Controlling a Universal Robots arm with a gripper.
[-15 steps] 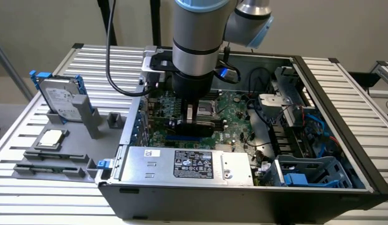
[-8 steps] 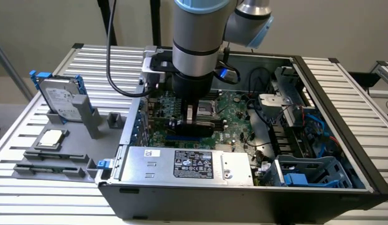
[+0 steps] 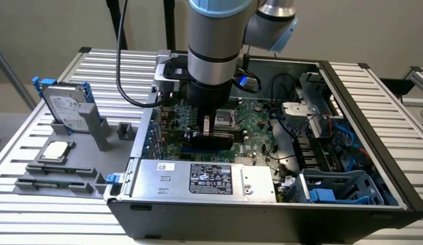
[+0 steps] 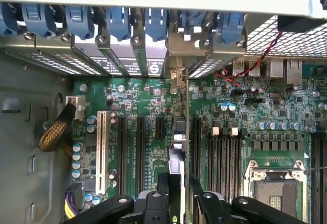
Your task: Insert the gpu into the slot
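My gripper (image 3: 213, 128) reaches down into the open computer case (image 3: 375, 168) over the green motherboard (image 3: 256, 138). It is shut on the gpu (image 3: 220, 139), a flat black card held on edge just above the board. In the wrist view the gpu (image 4: 177, 157) appears edge-on as a thin strip between my two black fingers (image 4: 159, 203), and its silver bracket end (image 4: 177, 75) points at the rear slot openings. It is lined up between two black connector strips. A short piece of the blue slot (image 3: 195, 151) peeks out below the card; the rest is hidden under it.
The silver power-supply box (image 3: 205, 178) lies close in front of the card. The processor socket (image 4: 276, 191) and black memory strips (image 4: 225, 157) sit to one side, a white connector (image 4: 102, 152) to the other. Blue bracket latches (image 4: 120, 22) line the rear wall. A hard drive (image 3: 65, 107) stands outside the case.
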